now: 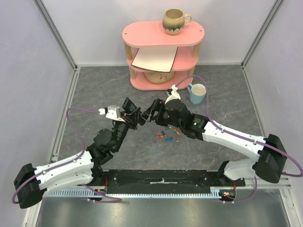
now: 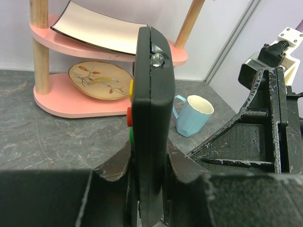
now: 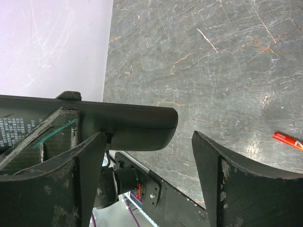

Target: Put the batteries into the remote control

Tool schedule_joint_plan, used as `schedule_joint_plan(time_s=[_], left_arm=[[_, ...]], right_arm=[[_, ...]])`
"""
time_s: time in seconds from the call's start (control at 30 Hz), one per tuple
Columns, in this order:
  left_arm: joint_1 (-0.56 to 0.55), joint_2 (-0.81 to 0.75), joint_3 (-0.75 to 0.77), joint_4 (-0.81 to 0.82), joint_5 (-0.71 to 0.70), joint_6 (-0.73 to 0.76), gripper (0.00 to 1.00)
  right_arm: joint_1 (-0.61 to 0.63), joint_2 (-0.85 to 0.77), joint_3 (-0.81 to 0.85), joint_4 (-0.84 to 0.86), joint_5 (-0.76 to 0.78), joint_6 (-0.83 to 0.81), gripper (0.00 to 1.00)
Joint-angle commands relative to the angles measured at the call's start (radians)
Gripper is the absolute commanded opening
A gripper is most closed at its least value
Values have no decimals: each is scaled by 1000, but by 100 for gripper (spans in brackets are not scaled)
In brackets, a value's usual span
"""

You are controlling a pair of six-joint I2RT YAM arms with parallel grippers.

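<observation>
My left gripper (image 2: 149, 149) is shut on the remote control (image 2: 150, 104), a slim black bar held upright and edge-on, with yellow, red and green buttons on its left face. In the top view the left gripper (image 1: 134, 117) and right gripper (image 1: 151, 114) meet nose to nose above the table's middle. My right gripper (image 3: 149, 137) is open, and the remote control's rounded end (image 3: 137, 125) pokes in between its fingers, close to the right finger. Several batteries (image 1: 165, 137) lie loose on the table just below the right gripper. One red-orange battery (image 3: 286, 140) shows at the right edge.
A pink shelf (image 1: 161, 52) stands at the back with a mug (image 1: 175, 21) on top, a square plate (image 1: 155, 59) on its middle tier and a patterned dish (image 2: 100, 80) on its lowest tier. A light blue cup (image 1: 197, 93) stands right of the shelf, behind the right arm.
</observation>
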Motion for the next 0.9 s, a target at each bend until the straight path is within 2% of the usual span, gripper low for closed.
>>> schedule_joint_plan(time_s=[0.0,0.3,0.6,0.87], left_arm=[[-12,9,41,91,50,-43,2],[-14,15,55,107,53,-32,2],[-12,16,78,164,85,9,2],[-14,24,104,183,117,20,2]], right_arm=[[0,27,45,38,-23,5,81],[1,44,39,35,-35,5,80],[1,125,77,-64,-61,9,75],[1,143,77,-72,-61,15,75]])
